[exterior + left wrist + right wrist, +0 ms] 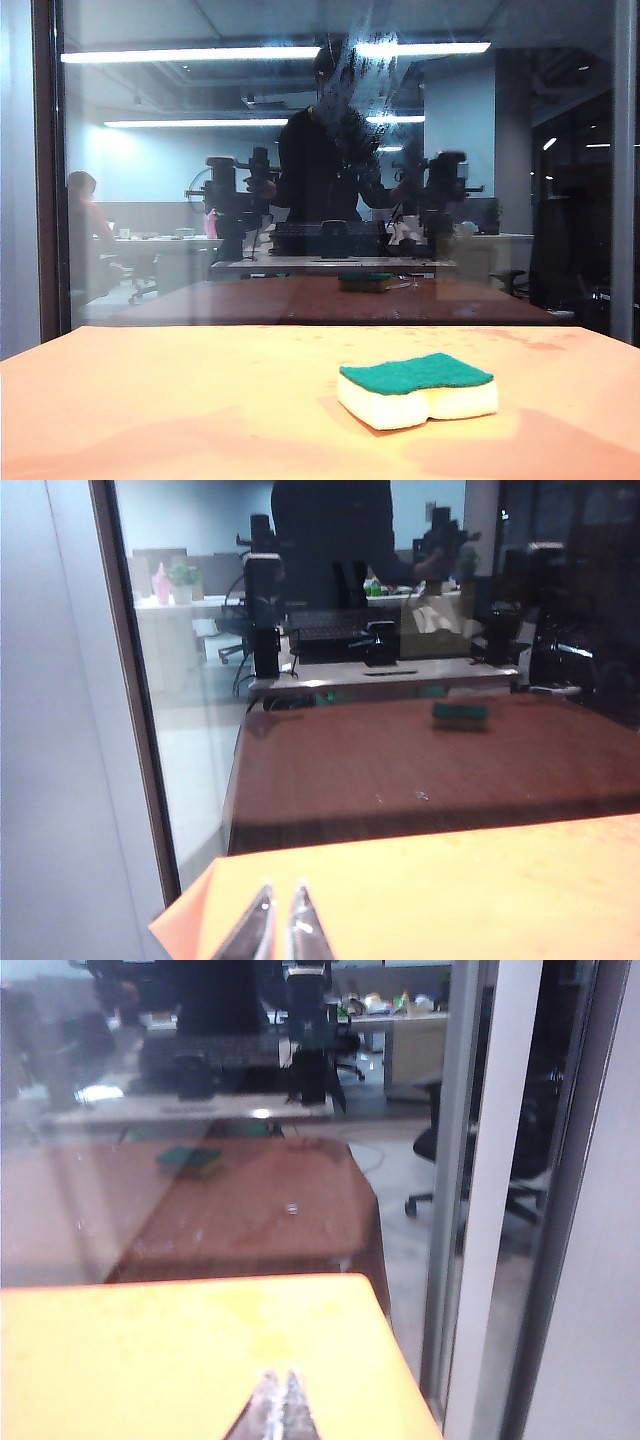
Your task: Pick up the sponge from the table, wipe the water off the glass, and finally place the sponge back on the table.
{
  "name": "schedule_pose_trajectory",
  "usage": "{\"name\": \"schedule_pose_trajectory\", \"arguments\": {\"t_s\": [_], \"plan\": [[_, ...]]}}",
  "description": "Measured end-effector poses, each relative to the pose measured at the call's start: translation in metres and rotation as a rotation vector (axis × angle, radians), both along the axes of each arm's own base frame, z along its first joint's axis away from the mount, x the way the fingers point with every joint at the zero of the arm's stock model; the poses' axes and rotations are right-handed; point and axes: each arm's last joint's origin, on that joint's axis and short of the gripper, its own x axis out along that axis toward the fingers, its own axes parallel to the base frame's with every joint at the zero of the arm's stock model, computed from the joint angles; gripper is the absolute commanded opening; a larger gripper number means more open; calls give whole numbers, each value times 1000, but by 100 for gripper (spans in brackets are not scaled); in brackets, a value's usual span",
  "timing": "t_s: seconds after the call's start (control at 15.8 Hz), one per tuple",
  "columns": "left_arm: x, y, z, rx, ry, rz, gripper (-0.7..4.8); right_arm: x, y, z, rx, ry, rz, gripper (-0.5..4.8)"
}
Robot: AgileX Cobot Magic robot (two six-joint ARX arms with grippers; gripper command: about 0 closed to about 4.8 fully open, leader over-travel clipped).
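Yellow foam under a green scouring layer, the sponge [417, 389] lies flat on the table [150, 400], green side up, right of centre and near the front edge, its long axis running across the exterior view, parallel to the glass [200, 200]. Hazy streaks of the water [362, 75] sit high on the pane. Both the left gripper [281, 925] and the right gripper [278, 1407] have their tips pressed together, empty, over opposite table corners by the glass; whichever goes should probably spread wide, straddle the waisted long sides and pinch firmly.

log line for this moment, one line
sponge: on table | left gripper: shut, empty | right gripper: shut, empty | water: on glass
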Motion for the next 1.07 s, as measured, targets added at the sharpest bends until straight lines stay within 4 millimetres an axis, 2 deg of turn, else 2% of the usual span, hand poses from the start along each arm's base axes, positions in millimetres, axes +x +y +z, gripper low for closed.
{"name": "schedule_pose_trajectory", "arguments": {"t_s": [0.19,0.57,0.82,1.07], "plan": [[0,0,-2,0,5,1,25,2,0,-8,-6,27,0,-9],[0,0,-2,0,5,0,25,2,0,-9,-23,22,-12,-9],[1,0,-3,0,21,0,25,5,1,-21,-54,61,2,-9],[1,0,-4,0,28,0,25,5,1,-22,-72,63,23,-9]]}}
